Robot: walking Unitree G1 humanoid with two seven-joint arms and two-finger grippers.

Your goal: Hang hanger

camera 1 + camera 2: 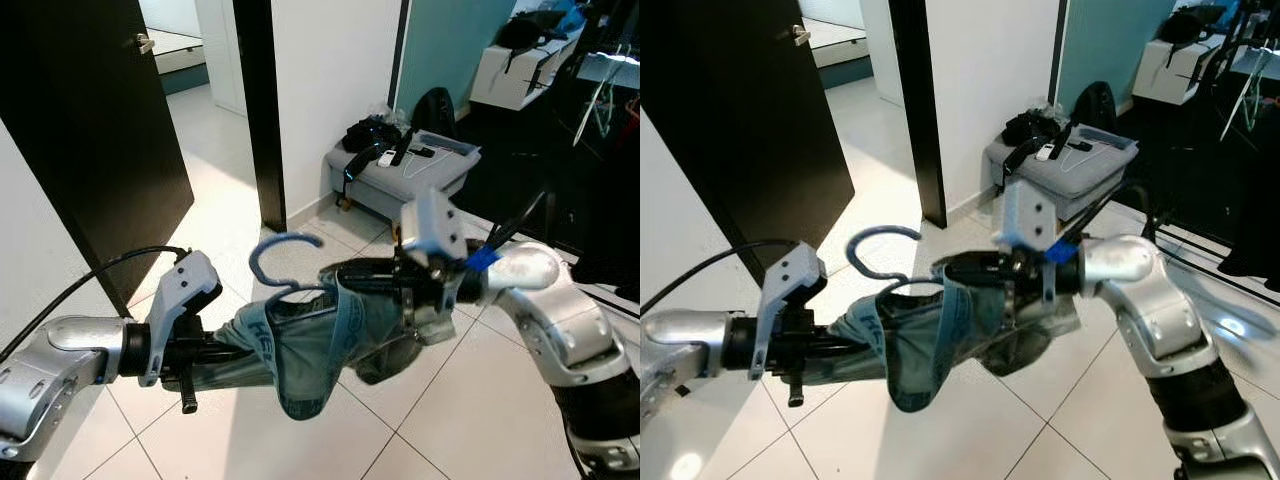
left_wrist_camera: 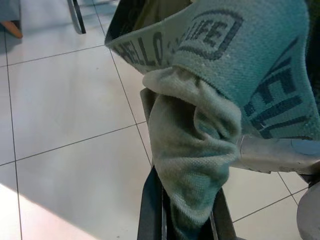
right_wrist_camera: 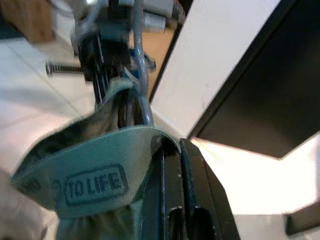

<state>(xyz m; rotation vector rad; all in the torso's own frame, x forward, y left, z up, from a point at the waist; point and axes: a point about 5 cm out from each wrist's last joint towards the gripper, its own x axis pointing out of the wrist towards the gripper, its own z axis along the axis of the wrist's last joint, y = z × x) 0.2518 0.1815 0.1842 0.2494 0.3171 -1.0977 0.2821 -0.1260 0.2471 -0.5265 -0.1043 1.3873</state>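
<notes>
At nine o'clock the left gripper (image 1: pixel 215 350) is seen with its jaws pinched on one end of a soft, limp teal garment (image 1: pixel 300 345); at three o'clock the right gripper (image 1: pixel 345 275) is clamped on the other end. The light, stiff hanger (image 1: pixel 283 262) is held mid-air between them, its long axis running nine to three, its hook curling toward twelve. A grip at the rigid neck is judged safest.

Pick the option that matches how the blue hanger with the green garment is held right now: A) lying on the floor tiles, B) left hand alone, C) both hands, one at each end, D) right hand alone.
C: the left hand grips one end of the green garment and the right hand the other, with the blue hanger hook sticking up between them.
</notes>
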